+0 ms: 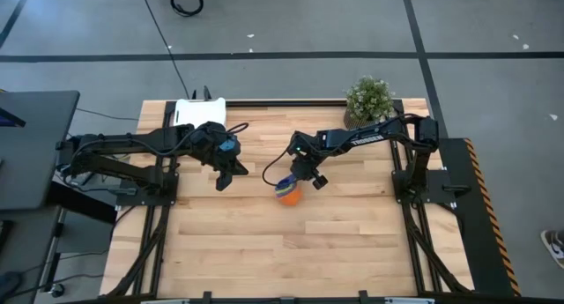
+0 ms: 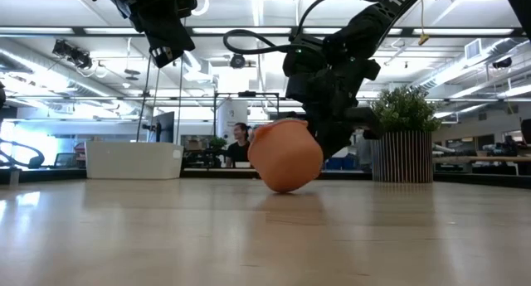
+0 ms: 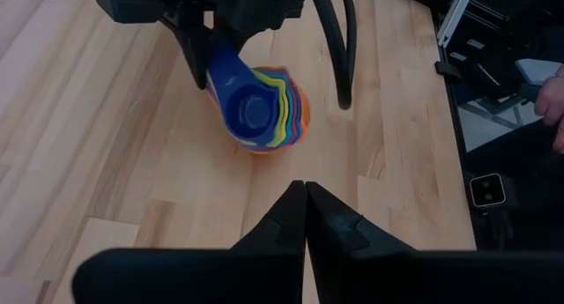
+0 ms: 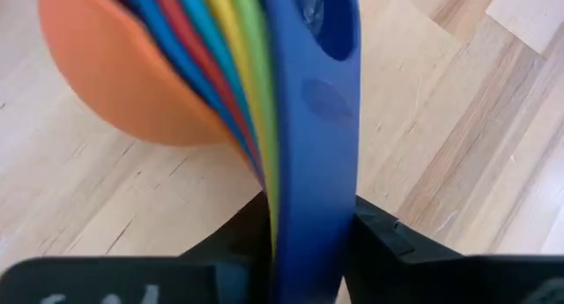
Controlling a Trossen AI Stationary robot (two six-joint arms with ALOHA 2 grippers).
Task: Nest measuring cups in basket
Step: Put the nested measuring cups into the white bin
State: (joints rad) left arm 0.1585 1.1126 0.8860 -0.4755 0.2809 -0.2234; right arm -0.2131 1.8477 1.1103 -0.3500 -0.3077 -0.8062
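Wooden table [image 1: 264,242], nested measuring cups [image 1: 287,192] apparently resting mid-table, basket [image 1: 198,111], potted plant [image 1: 368,101]

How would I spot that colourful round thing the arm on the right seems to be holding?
Start at the wooden table and go to its middle, below the potted plant. There the right gripper pinches the handles of a nested stack of measuring cups tipped on its side on the wood. Its orange outer cup makes it the only brightly coloured thing there; the white basket sits apart.

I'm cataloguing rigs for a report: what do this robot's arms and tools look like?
Both arms are dark, nearly black, jointed segments with black cables looping alongside. The left arm's tool has a small blue patch near its wrist; the right arm's tool has white lettering on its upper link. Each tool ends in two dark, flat fingers.
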